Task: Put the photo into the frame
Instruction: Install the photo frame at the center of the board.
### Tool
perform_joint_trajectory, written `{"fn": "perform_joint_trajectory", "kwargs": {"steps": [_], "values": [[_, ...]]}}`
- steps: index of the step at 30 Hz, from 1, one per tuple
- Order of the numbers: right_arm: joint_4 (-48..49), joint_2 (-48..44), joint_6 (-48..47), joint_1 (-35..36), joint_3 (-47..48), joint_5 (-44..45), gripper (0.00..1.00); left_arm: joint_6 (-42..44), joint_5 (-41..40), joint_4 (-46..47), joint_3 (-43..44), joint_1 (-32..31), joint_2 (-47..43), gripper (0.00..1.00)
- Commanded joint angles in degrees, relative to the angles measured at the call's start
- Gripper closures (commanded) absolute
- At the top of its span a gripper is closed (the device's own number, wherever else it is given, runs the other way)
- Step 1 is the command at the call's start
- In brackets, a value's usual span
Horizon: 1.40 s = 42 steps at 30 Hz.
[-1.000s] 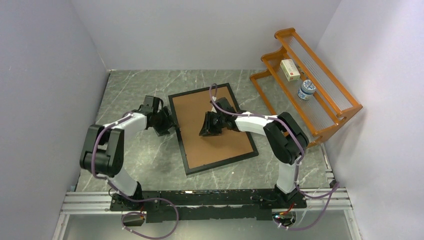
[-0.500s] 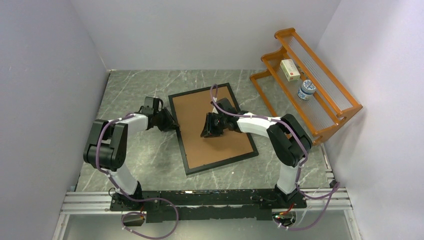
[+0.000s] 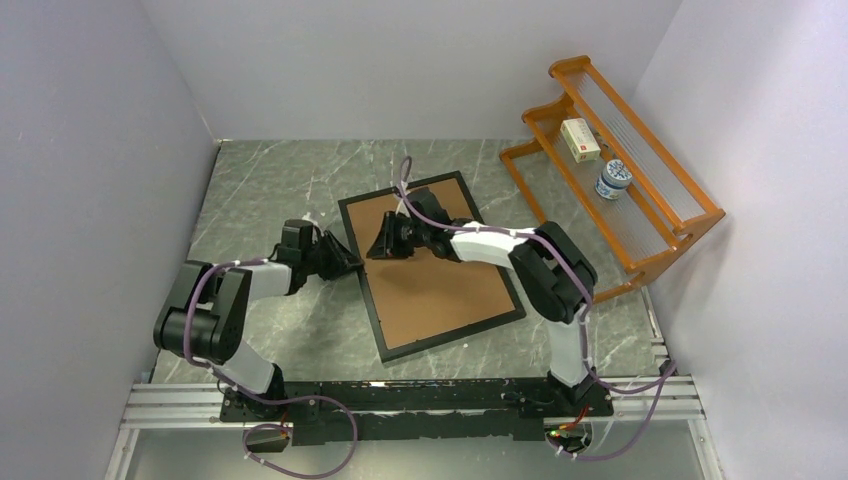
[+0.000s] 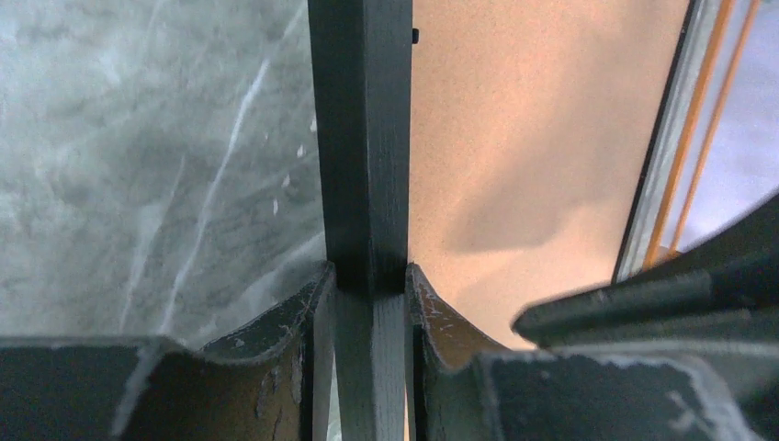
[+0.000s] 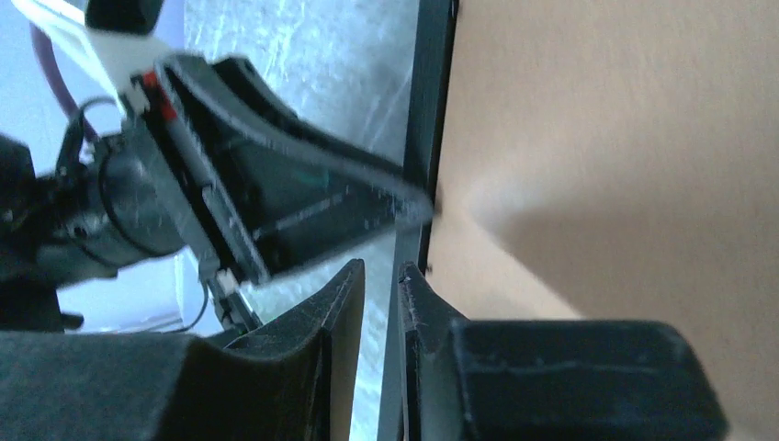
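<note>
The frame (image 3: 447,337) lies face down on the marble table, its brown backing board (image 3: 445,285) facing up. The photo is not in view. My left gripper (image 3: 356,266) is shut on the frame's black left edge (image 4: 363,138), with a finger on each side of it in the left wrist view (image 4: 367,276). My right gripper (image 3: 372,248) hovers over the same left edge just beyond the left gripper. Its fingers are almost together in the right wrist view (image 5: 381,268), with only a narrow gap, holding nothing. The frame's edge (image 5: 432,110) runs past it.
An orange wooden rack (image 3: 640,200) stands at the back right with a white box (image 3: 580,140) and a blue-and-white jar (image 3: 612,180) on it. Grey walls close in the table on the left, back and right.
My right gripper has moved from the middle of the backing board to the frame's left edge. My left gripper has moved nearer together with the frame, which has shifted slightly towards me.
</note>
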Motion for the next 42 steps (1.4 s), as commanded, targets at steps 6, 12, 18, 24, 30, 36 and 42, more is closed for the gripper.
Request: {"fn": "perform_joint_trajectory", "kwargs": {"steps": [6, 12, 18, 24, 30, 36, 42], "values": [[12.0, 10.5, 3.1, 0.5, 10.1, -1.6, 0.78, -3.7, 6.9, -0.9, -10.2, -1.8, 0.8, 0.81], [11.7, 15.7, 1.7, 0.5, 16.2, -2.6, 0.79, -6.6, 10.2, 7.7, -14.6, -1.8, 6.2, 0.81], [9.2, 19.5, 1.4, 0.1, 19.8, -0.9, 0.82, -8.9, 11.0, 13.8, -16.5, -1.8, 10.0, 0.82], [9.1, 19.1, 1.9, -1.9, 16.7, 0.3, 0.84, -8.7, 8.6, 10.9, -17.1, -1.8, 7.8, 0.82], [8.5, 19.0, 0.7, -4.3, 14.4, 0.2, 0.84, -6.6, 6.1, 4.9, -16.2, -1.8, 3.9, 0.82], [6.9, 21.1, 0.1, -5.1, 14.4, -3.7, 0.85, -5.8, 5.7, 3.5, -15.5, -1.8, 3.7, 0.82], [8.4, 20.7, -0.1, -5.4, 12.2, -7.3, 0.84, -5.4, 5.7, 3.4, -15.1, -1.7, 4.7, 0.82]]}}
